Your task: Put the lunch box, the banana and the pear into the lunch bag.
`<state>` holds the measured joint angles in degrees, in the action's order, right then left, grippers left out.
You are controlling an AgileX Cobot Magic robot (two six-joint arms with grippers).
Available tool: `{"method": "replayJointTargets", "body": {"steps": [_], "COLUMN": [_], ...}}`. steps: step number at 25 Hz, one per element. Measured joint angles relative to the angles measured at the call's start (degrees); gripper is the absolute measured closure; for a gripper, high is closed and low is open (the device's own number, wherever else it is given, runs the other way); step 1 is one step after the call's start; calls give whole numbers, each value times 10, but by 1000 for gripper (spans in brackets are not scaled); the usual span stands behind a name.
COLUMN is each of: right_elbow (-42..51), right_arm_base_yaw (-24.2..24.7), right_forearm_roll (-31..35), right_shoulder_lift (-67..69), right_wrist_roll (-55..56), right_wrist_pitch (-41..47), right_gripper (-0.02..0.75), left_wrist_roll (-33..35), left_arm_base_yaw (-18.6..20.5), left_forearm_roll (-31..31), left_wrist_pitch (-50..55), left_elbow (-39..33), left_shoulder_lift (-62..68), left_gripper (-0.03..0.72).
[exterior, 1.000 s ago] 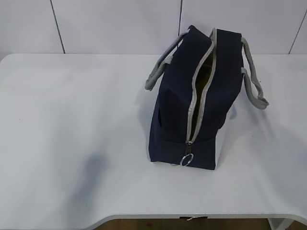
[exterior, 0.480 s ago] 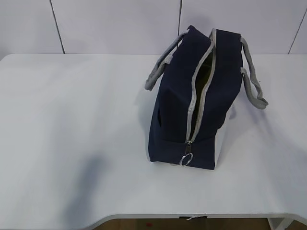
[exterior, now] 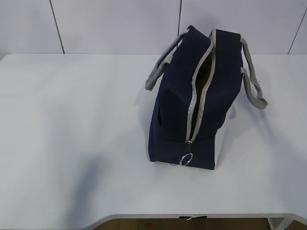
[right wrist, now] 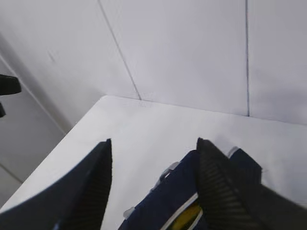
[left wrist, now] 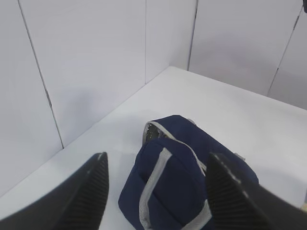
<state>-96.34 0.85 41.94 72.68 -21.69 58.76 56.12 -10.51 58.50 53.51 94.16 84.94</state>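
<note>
1. Navy fabric with grey webbing handles: the lunch bag [exterior: 199, 96] stands upright on the white table [exterior: 72, 143], right of the table's middle in the exterior view, and serves as the landmark here.

2. Its zipper [exterior: 201, 81] runs along the top and is parted into a narrow slit; the ring pull [exterior: 186, 159] hangs at the bag's near end.

3. Through that slit the right wrist view shows something yellow [right wrist: 188, 216] lying inside the bag. It could be the banana or the pear; the glimpse is too small to tell which.

4. No lunch box, banana or pear lies on the table anywhere around the bag in any view. My judgement is that all three are probably already inside, though only the yellow patch is actually visible.

5. The left gripper [left wrist: 156, 191] is raised well back from the bag, pointing nearly level, with the bag ahead of and below it; its jaws stand well apart with nothing between them.

6. The right gripper [right wrist: 153, 184] is also raised away from the bag, pointing nearly level, with its jaws apart and empty.

7. Neither gripper touches the bag, and neither shows in the exterior view.

8. Judged from this, the packing looks finished or nearly so; what may remain is only for the arms to clear away, since the task does not ask for the zipper to be closed.
</note>
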Motion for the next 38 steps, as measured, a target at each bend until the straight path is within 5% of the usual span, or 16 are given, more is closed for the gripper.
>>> {"method": "replayJointTargets", "body": {"steps": [11, 18, 32, 38], "right_elbow": [141, 326, 537, 644], "right_arm_base_yaw": [0, 0, -98, -100], "right_forearm_roll": [-127, -131, 29, 193], "right_shoulder_lift": [-111, -154, -218, -219], "right_wrist_roll": [50, 54, -238, -438], "right_wrist_pitch": [-135, -196, -216, -217], "right_gripper": [298, 298, 299, 300], "left_wrist_roll": [-21, -24, -45, -45], "left_arm_base_yaw": [63, 65, 65, 65], "left_forearm_roll": [2, -35, -58, -50], "left_wrist_pitch": [-2, -2, -19, -20], "left_elbow": [0, 0, 0, 0], "left_shoulder_lift": [-10, -10, 9, 9], "left_gripper": [206, 217, 221, 221]}}
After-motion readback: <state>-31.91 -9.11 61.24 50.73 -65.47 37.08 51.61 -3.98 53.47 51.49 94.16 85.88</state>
